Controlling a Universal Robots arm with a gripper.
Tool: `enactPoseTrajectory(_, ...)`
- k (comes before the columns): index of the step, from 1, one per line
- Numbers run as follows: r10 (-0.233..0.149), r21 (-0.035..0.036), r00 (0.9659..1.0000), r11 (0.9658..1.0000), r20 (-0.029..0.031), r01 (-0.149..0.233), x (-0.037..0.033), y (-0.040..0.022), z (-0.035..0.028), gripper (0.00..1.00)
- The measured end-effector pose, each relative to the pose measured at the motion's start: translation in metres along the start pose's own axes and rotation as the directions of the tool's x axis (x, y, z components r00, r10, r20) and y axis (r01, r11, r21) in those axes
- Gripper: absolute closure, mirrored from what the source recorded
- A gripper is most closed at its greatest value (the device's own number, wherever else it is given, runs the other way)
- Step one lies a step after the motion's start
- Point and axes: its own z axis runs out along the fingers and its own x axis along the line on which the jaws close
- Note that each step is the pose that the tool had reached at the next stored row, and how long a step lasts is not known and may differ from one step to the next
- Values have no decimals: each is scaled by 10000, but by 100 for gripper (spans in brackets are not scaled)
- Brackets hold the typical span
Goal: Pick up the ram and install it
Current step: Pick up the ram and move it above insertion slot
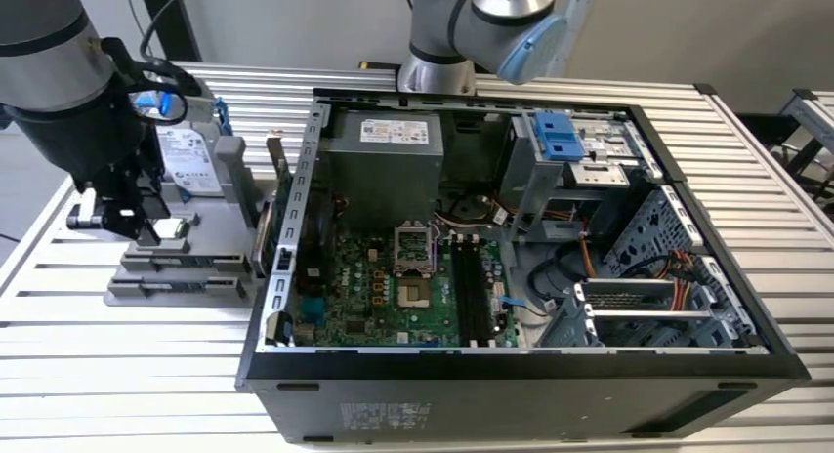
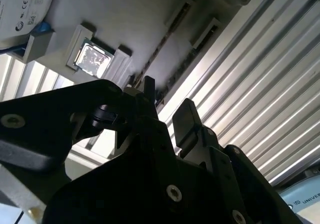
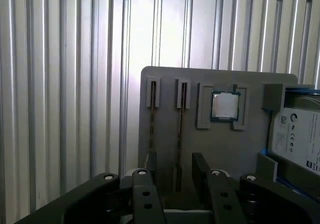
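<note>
Here, the gripper [image 3: 173, 178] hangs with its fingers spread either side of the ram [image 3: 179, 129]. The ram stands on edge in a slot of the grey holder [image 3: 250, 149], just beside a second stick [image 3: 152, 119]. In the exterior view, the arm [image 1: 59, 92] points down at the exterior view's left, near the open computer case [image 1: 521, 375].

Silver-grey arm [image 1: 50, 33] with pale blue joint cap [image 1: 537, 43], black cable [image 1: 167, 14], black fingers [image 3: 201, 176] and silver screws [image 3: 108, 177].
</note>
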Motion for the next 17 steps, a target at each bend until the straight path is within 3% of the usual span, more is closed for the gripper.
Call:
enactPoseTrajectory(7,34,-1,10000,10000,4,-34,83,-15,102,0)
enactPoseTrajectory(17,160,3,9999,9999,4,-160,101,-23,282,0)
